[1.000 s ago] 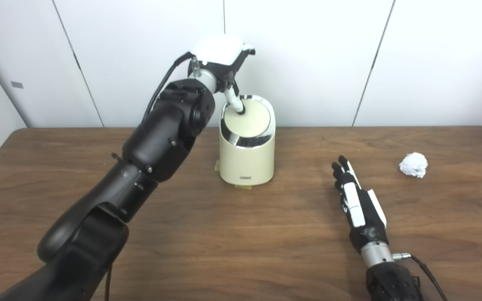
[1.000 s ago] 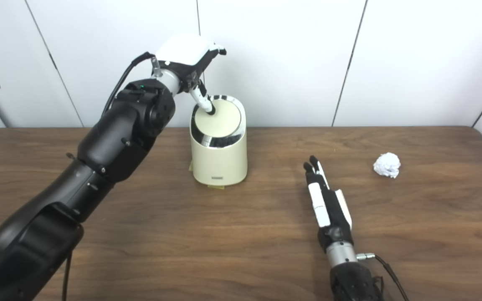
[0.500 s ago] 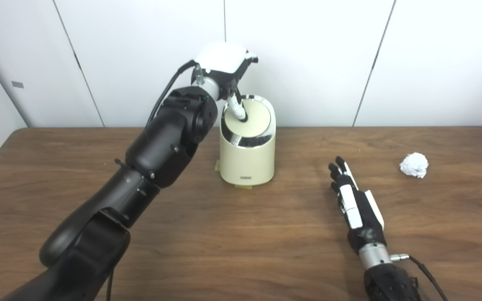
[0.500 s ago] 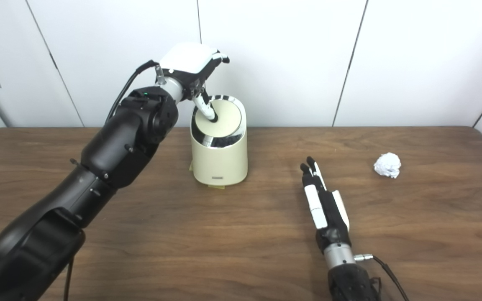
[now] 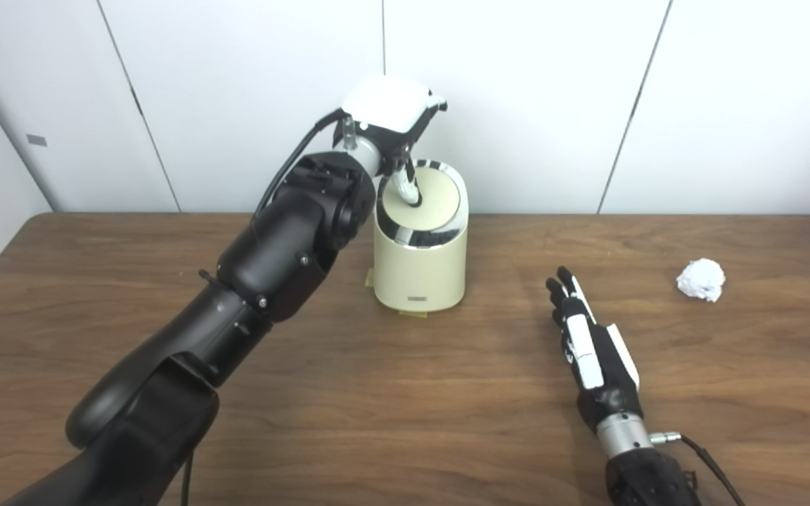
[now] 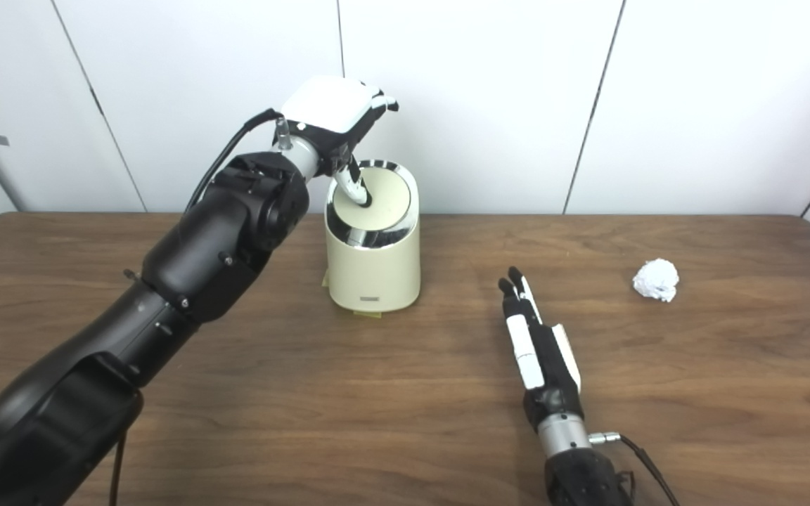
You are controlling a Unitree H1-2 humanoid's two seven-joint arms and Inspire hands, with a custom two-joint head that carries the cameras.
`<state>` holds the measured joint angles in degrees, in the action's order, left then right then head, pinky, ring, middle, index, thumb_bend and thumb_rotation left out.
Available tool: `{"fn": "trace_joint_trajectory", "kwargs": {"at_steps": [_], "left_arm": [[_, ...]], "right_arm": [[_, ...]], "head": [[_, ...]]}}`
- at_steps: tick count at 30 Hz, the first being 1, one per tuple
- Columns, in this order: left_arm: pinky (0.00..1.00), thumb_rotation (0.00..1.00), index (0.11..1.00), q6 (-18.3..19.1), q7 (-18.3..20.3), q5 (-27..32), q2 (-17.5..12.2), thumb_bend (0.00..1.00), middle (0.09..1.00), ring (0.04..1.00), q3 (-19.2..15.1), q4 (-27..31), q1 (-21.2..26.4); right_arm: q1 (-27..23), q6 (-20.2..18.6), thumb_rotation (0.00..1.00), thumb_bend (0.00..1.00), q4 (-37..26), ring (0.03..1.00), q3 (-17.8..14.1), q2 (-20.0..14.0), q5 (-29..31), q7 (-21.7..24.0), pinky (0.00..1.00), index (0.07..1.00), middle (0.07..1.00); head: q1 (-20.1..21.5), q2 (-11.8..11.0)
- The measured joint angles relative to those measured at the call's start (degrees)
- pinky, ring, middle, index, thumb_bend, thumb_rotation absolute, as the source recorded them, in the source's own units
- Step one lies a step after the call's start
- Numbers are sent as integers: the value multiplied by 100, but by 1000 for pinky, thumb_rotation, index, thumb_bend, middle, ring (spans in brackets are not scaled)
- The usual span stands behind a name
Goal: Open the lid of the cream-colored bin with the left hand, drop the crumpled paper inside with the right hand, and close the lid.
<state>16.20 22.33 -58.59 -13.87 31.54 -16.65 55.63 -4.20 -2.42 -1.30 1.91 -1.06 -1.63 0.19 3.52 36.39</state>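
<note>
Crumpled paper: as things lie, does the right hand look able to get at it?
Probably yes. The crumpled paper lies alone on the bare table, off to the right of the right hand, which hovers open above the table, holding nothing. Nothing stands between them; the bin is on the other side.

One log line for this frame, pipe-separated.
left hand: fingertip on cream-coloured bin's round lid | right hand: open, empty | crumpled white paper: on table

Both cameras sit side by side at head height, looking down and forward across the wooden table (image 5: 377, 422) toward the white wall panels (image 6: 482, 105). They share nearly the whole scene, slightly offset sideways.
</note>
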Motion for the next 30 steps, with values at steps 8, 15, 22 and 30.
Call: {"fn": "trace_joint_trajectory", "kwargs": {"at_steps": [8, 15, 22, 30], "left_arm": [[968, 101, 931, -89, -150, -41, 55, 993, 959, 978, 62, 1, -103], [980, 102, 937, -108, -134, -68, 53, 981, 960, 986, 52, 18, -108], [938, 131, 941, 85, 241, 26, 52, 958, 958, 967, -164, 172, -126], [769, 124, 912, 606, 989, 478, 55, 960, 945, 915, -614, 773, -191]], "right_arm": [[1, -19, 1000, 589, 0, 991, 0, -20, 3, 15, 994, 1000, 972], [0, -15, 1000, 610, 10, 987, -22, -27, 18, 14, 994, 1000, 965], [-31, 28, 1000, 612, 70, 988, -41, -28, 19, 12, 989, 1000, 960], [-116, 48, 1000, 604, 160, 986, -85, -24, 42, 5, 988, 1000, 961]], "head": [[18, 26], [-26, 35], [-35, 9], [-53, -26]]}}
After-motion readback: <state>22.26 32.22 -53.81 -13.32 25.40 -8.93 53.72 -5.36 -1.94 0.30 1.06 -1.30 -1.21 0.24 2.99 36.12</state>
